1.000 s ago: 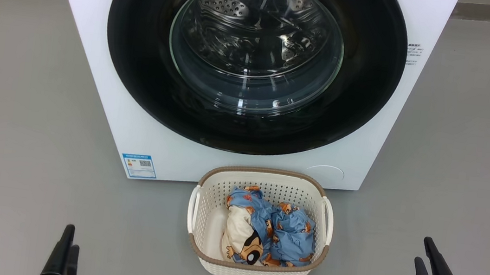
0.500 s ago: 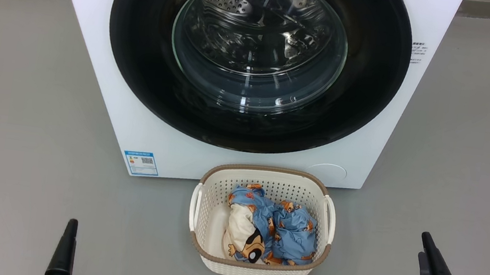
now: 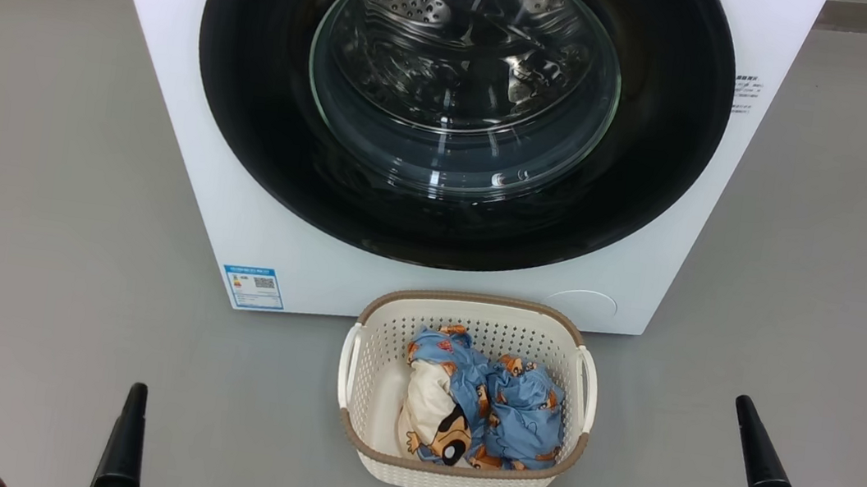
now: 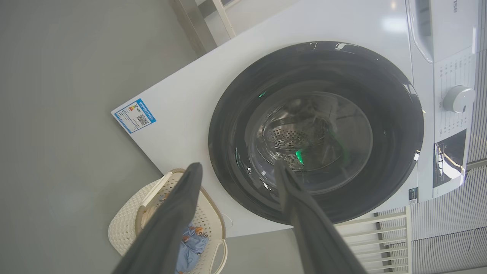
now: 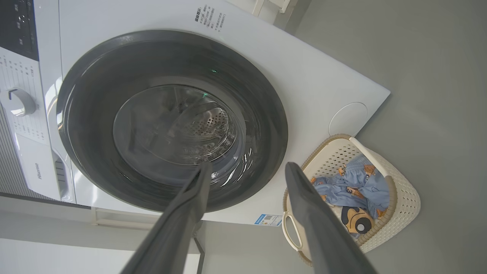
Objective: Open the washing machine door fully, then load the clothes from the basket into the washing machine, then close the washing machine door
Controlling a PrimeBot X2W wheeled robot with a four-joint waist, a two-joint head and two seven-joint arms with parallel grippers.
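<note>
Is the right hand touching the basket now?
Apart. In the head view, bare floor lies between the right hand and the basket.

White washing machine (image 3: 187, 164), glossy black door (image 3: 254, 89), cream basket (image 3: 454, 478), bear-print blue clothes (image 3: 519, 419)

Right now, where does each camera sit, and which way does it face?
Head view: on the head, facing forward and down at the washing machine, its door and the basket of clothes; left claw and right claw at the bottom corners.
Left wrist view: on the left wrist, facing the door along its open claw.
Right wrist view: on the right wrist, facing the door along its open claw.
Both wrist views share the door and basket.
</note>
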